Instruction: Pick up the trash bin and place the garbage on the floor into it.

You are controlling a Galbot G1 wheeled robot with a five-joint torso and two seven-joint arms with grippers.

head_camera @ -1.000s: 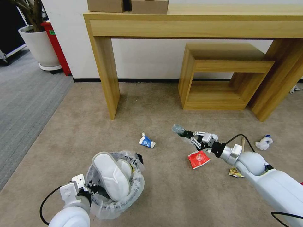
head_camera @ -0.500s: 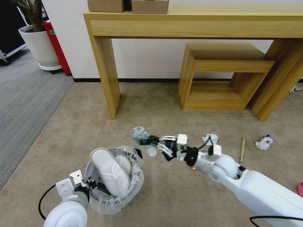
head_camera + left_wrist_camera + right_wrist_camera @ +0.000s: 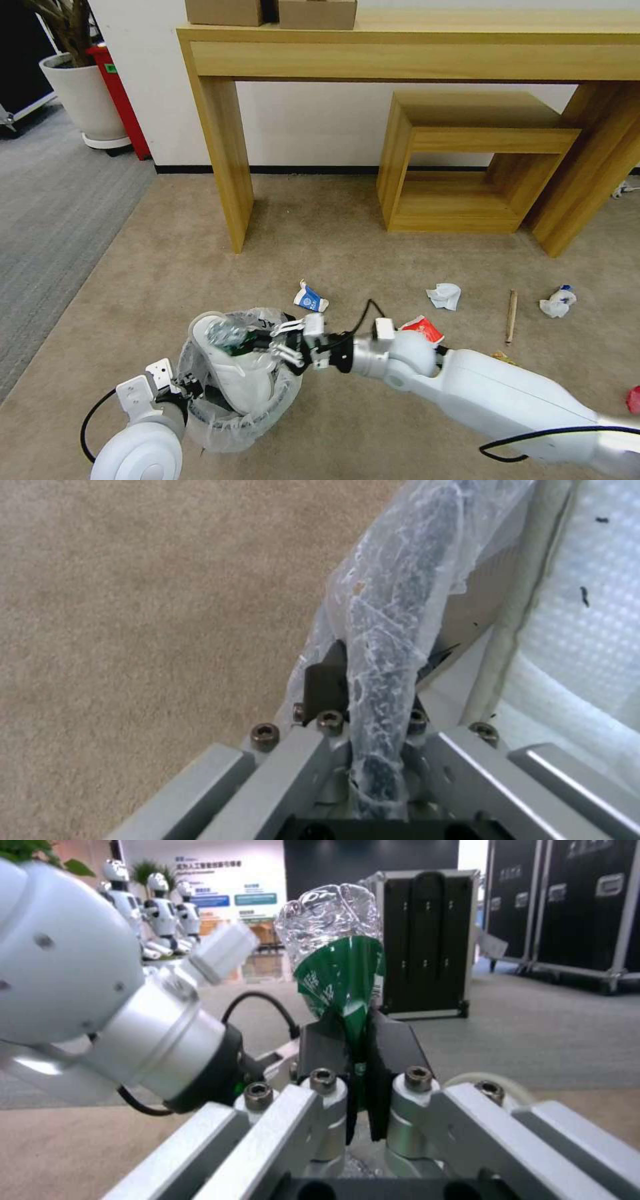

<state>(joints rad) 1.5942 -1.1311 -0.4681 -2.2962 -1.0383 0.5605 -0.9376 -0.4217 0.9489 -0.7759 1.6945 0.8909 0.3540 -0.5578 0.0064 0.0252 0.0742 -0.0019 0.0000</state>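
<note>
Inside trash bin [image 3: 230,427]: white slipper [image 3: 233,377].

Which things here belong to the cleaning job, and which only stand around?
Job: trash bin, left gripper on its rim, slippers, bottle in right gripper, carton, red cup, tissue, stick.
Around: desk, boxes, planter.

Light: bright, even, indoor | shadows: soft | edges: wide-angle bowing | wrist views: soft-focus

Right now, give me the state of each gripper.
Left gripper: jaws shut on the trash bin rim.
Right gripper: jaws shut on the clear bottle, over the bin.
</note>
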